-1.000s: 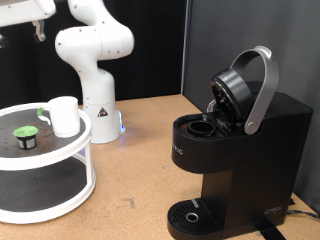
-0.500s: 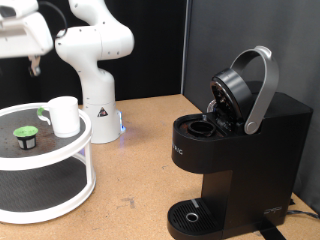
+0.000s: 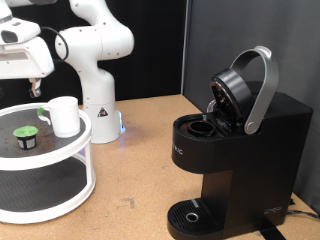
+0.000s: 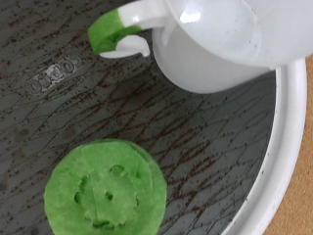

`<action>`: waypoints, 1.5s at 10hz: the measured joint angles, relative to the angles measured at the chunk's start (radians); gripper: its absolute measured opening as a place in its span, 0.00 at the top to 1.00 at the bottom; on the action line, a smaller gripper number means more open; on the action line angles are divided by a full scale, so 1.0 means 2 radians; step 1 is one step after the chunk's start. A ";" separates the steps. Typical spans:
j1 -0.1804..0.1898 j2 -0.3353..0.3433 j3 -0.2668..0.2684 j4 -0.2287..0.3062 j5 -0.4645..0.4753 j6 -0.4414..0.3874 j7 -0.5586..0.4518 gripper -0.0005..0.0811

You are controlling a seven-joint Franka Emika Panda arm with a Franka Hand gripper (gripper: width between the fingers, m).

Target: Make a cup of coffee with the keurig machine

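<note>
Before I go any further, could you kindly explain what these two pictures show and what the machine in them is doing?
The wide picture comes from a camera standing off the robot. The white robot arm carries a gripper that hangs above a round white two-level stand at the picture's left. On its top level sit a white cup and a small green-topped pod. The black coffee machine at the right has its lid up. The close-up comes from a camera on the hand, looking down at the pod and cup. Nothing is held.
</note>
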 joint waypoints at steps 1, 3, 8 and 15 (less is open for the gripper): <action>-0.004 0.001 0.002 -0.007 -0.005 0.016 0.018 0.01; -0.008 0.005 0.005 -0.029 -0.013 0.050 0.055 0.01; -0.011 0.027 0.003 -0.067 -0.033 0.104 0.058 0.01; -0.023 0.073 0.002 -0.096 -0.052 0.177 0.065 0.01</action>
